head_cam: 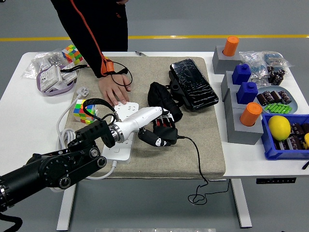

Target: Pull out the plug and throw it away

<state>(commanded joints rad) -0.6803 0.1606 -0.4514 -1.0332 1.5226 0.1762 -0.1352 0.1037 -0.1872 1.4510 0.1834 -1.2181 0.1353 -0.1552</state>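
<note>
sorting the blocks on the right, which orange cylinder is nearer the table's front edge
The orange cylinder on the grey block beside the blue bin. The other orange cylinder sits on a grey block at the far right corner.

power strip (122, 130) lies on the mat (193, 145), left of the adapter (164, 99); cube (83, 108) sits left of the strip

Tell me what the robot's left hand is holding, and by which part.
The left hand grips the black plug by its body; its cord trails off the table.
</note>
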